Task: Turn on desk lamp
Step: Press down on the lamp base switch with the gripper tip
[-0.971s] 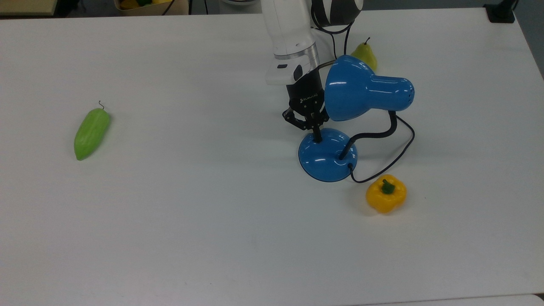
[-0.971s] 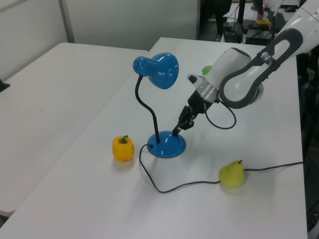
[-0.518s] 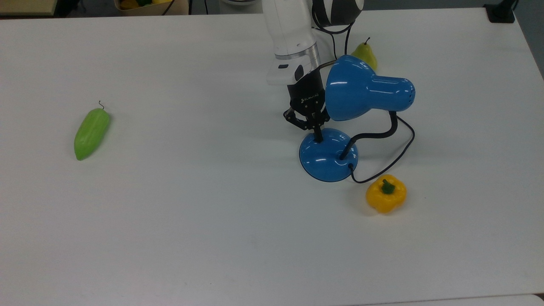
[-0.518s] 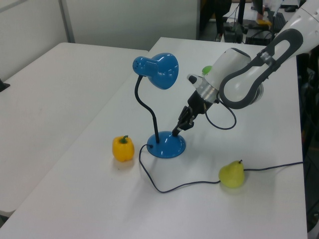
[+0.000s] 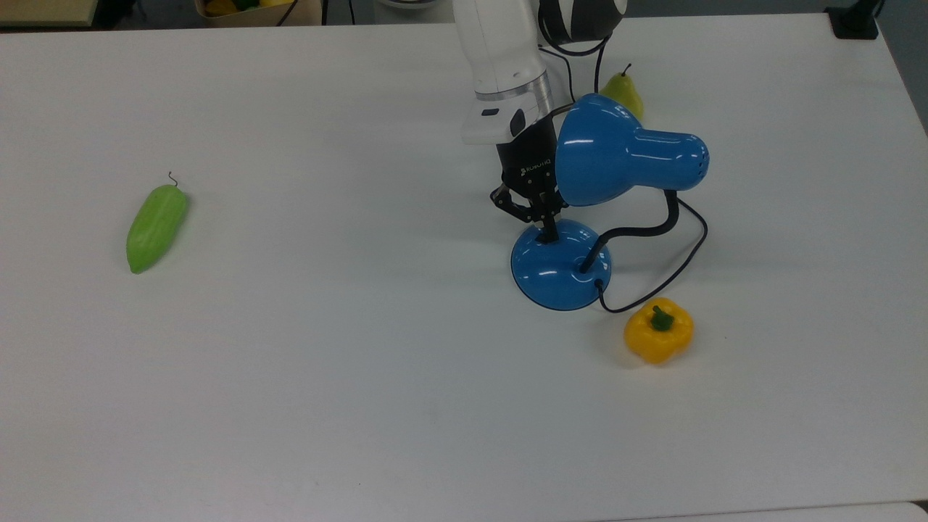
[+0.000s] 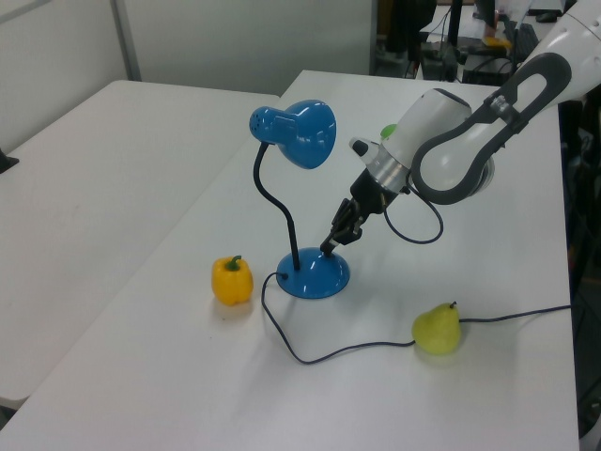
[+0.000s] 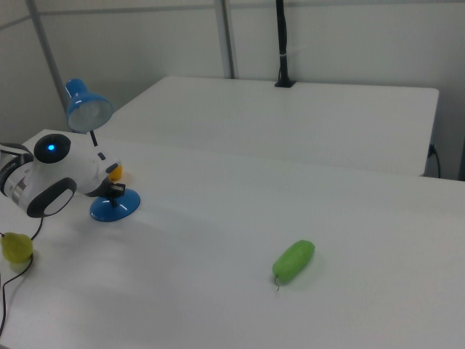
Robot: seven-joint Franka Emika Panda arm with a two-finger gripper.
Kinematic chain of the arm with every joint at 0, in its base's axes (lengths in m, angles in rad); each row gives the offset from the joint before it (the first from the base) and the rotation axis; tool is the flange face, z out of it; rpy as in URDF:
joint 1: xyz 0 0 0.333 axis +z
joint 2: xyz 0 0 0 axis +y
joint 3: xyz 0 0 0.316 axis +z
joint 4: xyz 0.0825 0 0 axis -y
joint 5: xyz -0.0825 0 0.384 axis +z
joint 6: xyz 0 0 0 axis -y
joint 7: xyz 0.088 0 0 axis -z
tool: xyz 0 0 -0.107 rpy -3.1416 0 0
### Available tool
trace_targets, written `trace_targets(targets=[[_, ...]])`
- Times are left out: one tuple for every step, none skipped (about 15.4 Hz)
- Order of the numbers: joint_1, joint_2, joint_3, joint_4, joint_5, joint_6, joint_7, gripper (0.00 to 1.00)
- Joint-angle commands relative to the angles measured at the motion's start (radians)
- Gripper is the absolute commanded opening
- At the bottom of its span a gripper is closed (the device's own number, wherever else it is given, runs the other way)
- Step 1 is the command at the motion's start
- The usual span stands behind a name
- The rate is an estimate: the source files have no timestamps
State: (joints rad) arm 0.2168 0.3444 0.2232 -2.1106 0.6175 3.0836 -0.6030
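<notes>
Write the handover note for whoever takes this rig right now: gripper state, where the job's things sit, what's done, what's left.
Gripper: fingers shut, holding nothing, tips down on the desk lamp's base, on its edge nearest the arm.
Desk lamp: upright on the white table; shade points toward the top view's left, over the gripper. In the right view its shade opening shows no clear glow, so treat it as not confirmed on.
Nearby: yellow pepper by the cord, pear behind the shade, green vegetable far off.
Done: the reach to the base.
Left: press the switch, confirm light, retract without knocking the shade.
</notes>
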Motion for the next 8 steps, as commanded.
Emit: trace_targets(targets=[[0.006, 0.016, 0.004, 0.009, 0.001, 0.029, 0.008, 0.0], [0.006, 0.018, 0.004, 0.008, 0.001, 0.029, 0.006, 0.0], [0.006, 0.019, 0.004, 0.008, 0.001, 0.029, 0.006, 0.0], [0.006, 0.024, 0.004, 0.008, 0.001, 0.029, 0.006, 0.0], [0.006, 0.031, 0.004, 0.008, 0.001, 0.029, 0.006, 0.0], [0.006, 0.034, 0.004, 0.008, 0.001, 0.03, 0.006, 0.0], [0.006, 0.041, 0.004, 0.006, 0.001, 0.03, 0.006, 0.0], [0.006, 0.045, 0.004, 0.006, 0.001, 0.029, 0.008, 0.0]])
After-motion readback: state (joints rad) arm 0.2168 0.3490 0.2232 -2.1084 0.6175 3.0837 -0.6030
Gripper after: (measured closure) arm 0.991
